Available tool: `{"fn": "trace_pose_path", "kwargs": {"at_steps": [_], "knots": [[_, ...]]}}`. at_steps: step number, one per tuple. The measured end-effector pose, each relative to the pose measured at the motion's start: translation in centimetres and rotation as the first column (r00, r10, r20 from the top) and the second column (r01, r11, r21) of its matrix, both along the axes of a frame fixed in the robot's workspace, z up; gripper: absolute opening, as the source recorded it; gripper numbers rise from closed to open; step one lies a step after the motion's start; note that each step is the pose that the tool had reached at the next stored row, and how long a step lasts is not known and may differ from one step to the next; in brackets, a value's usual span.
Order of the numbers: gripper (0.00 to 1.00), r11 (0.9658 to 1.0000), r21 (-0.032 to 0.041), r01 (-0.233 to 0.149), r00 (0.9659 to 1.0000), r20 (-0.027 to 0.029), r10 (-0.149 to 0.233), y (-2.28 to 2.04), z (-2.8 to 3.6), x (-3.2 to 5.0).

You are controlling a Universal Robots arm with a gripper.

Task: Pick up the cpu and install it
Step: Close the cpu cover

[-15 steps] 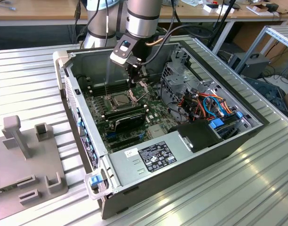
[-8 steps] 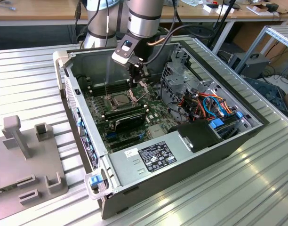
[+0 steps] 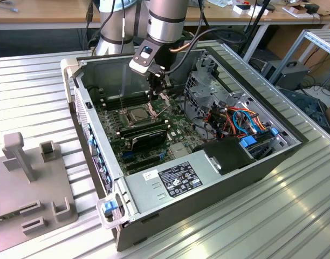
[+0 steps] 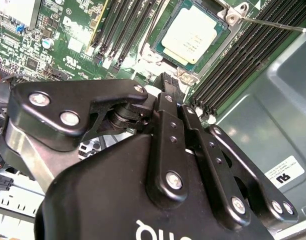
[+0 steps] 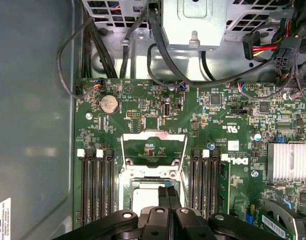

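Closest to us, our gripper (image 4: 168,84) was closed tight on nothing, and the cpu (image 4: 195,32) lay flat just beyond its tips.

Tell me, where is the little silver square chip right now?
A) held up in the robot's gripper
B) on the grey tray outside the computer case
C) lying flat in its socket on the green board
C. The cpu lies flat in the socket on the green board, with the gripper close by it.
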State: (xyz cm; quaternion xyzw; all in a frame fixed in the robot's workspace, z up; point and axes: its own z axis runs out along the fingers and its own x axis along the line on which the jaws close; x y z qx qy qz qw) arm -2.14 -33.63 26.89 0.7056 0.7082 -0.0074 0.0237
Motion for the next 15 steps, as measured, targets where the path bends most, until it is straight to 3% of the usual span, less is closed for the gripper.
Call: {"fn": "trace_pose_path", "kwargs": {"at_steps": [9,11,15], "knots": [[0.11,1.0,0.0,0.0,1.0,0.0,0.0,0.0,0.0,0.09],[0.11,1.0,0.0,0.0,1.0,0.0,0.0,0.0,0.0,1.4],[0.11,1.0,0.0,0.0,1.0,0.0,0.0,0.0,0.0,2.21]]}}
